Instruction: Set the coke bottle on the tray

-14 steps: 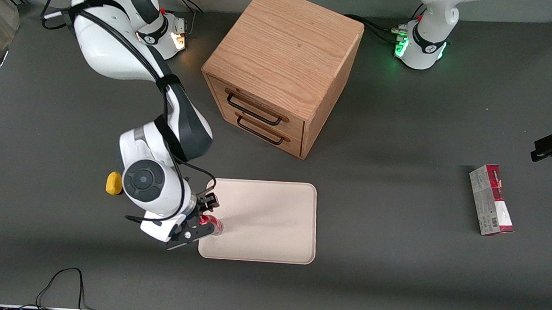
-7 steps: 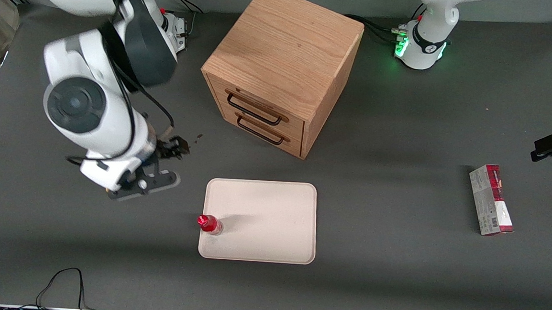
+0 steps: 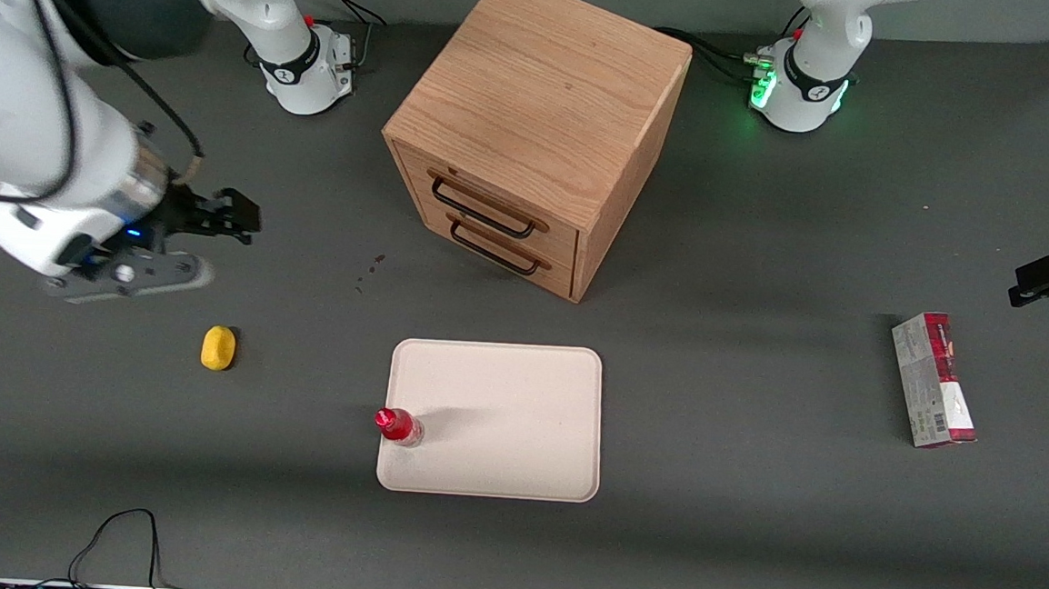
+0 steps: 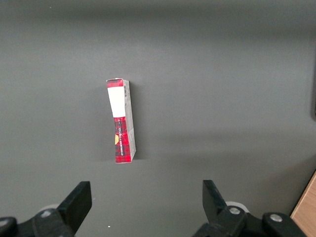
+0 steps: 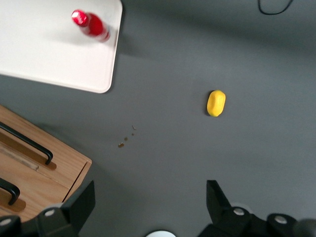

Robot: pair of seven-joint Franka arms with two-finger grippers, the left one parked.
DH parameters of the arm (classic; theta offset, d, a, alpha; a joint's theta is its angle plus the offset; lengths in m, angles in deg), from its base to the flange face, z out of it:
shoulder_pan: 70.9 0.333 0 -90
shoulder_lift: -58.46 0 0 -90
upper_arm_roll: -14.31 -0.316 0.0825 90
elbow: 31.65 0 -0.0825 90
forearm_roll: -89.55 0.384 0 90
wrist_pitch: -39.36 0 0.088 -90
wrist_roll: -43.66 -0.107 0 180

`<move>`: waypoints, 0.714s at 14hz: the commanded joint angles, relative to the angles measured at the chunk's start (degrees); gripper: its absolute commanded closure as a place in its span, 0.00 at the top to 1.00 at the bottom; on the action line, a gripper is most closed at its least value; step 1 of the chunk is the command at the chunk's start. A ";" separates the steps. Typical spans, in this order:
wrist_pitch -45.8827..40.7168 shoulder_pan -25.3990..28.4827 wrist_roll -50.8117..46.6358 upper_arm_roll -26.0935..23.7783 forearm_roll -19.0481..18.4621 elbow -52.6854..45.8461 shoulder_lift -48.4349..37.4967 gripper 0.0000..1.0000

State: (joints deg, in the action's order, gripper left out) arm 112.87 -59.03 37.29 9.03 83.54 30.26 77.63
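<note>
The small red coke bottle [image 3: 399, 427] stands upright on the pale pinkish-beige tray [image 3: 517, 412], close to the tray's edge toward the working arm's end; it also shows in the right wrist view [image 5: 91, 24] on the tray [image 5: 44, 54]. My right gripper [image 3: 224, 217] is open and empty, raised high above the table toward the working arm's end, well apart from the bottle and farther from the front camera than it. In the right wrist view the gripper [image 5: 148, 202] has its fingers spread wide over bare table.
A wooden drawer cabinet [image 3: 534, 131] stands farther from the front camera than the tray. A yellow lemon-like object [image 3: 218, 348] lies on the table beside the tray. A red-and-grey carton box [image 3: 933, 380] lies toward the parked arm's end. A cable [image 3: 118, 534] lies near the front edge.
My gripper let go of the bottle on the tray, then rose and swung away toward the working arm's end. The bottle stays upright where it was set.
</note>
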 commanded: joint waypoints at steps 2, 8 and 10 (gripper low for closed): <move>9.89 -6.41 -0.40 0.19 2.85 21.12 -15.28 1.00; 13.68 -9.14 0.56 5.90 3.20 28.97 -20.58 1.00; 13.68 -9.58 5.12 7.65 3.11 28.44 -20.40 1.00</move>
State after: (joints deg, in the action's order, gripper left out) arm 125.03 -68.16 38.95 15.47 85.53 56.96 58.75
